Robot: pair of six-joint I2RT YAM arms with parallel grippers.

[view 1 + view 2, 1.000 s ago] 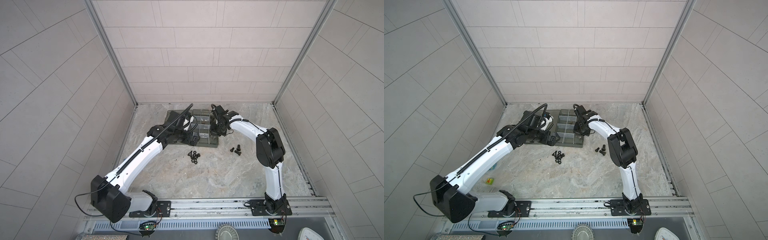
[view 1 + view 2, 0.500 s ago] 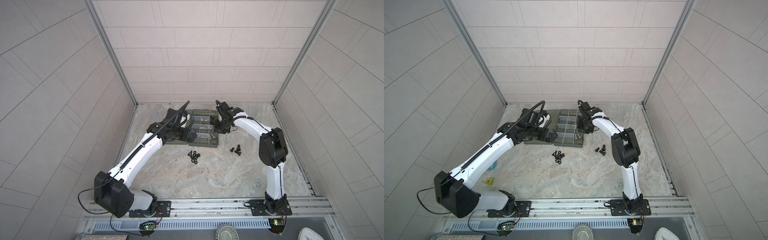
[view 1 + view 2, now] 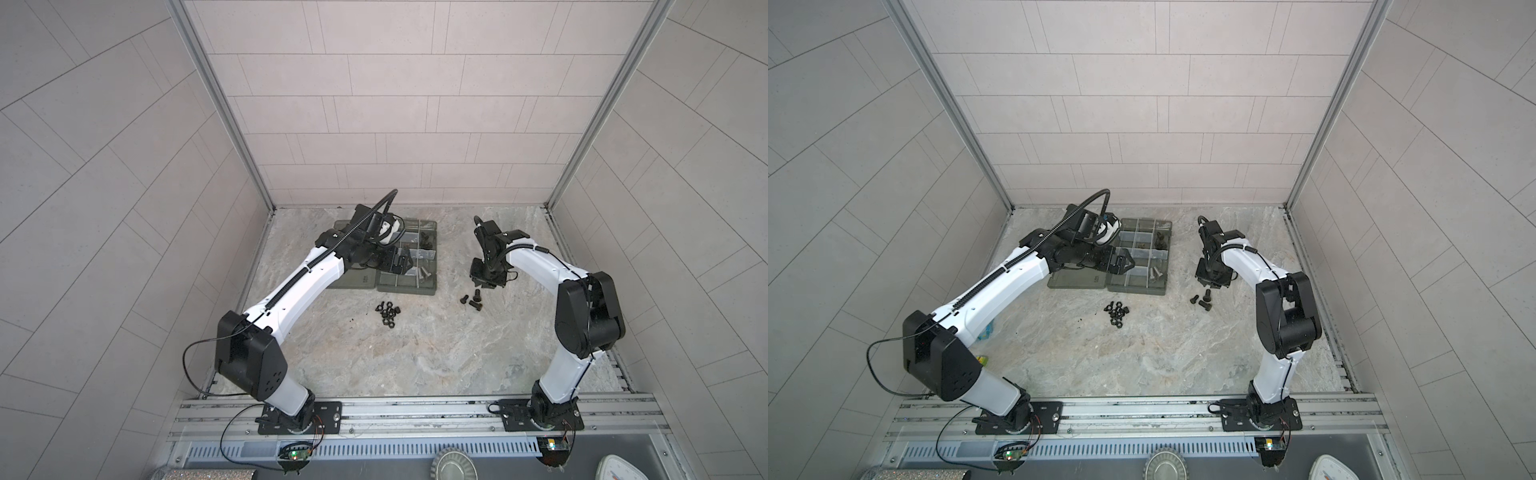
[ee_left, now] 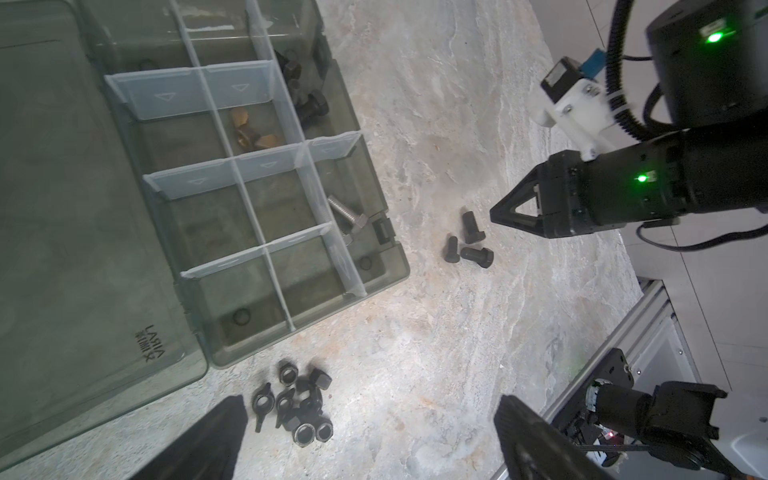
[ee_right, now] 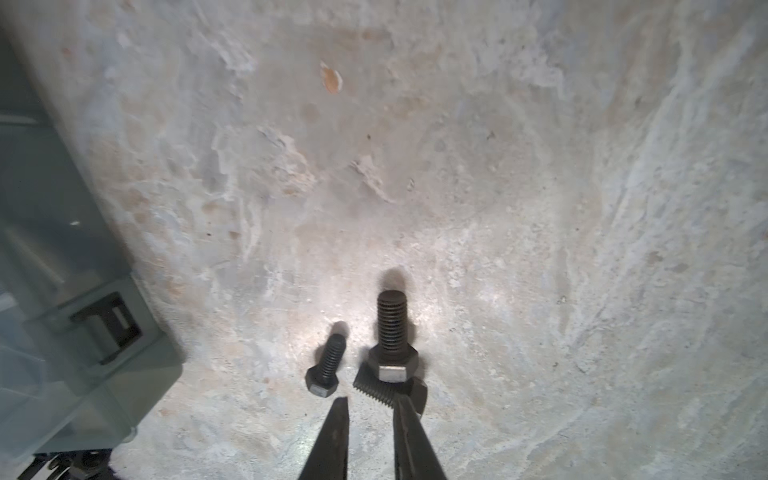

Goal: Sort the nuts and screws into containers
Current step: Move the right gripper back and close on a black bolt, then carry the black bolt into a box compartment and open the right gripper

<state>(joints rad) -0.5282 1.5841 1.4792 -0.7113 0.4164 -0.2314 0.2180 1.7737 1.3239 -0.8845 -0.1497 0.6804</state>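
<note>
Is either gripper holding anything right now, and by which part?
Nothing is held. The right gripper hangs empty, jaws narrowly parted, near the three loose black screws; the left gripper is wide open and empty.

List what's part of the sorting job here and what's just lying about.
Job:
- loose black screws
- pile of black nuts
- organizer box compartments
- silver screws already binned

Lying about, all off the marble table:
- fluted metal dish
- glittery cylinder
- white dial-faced object
</note>
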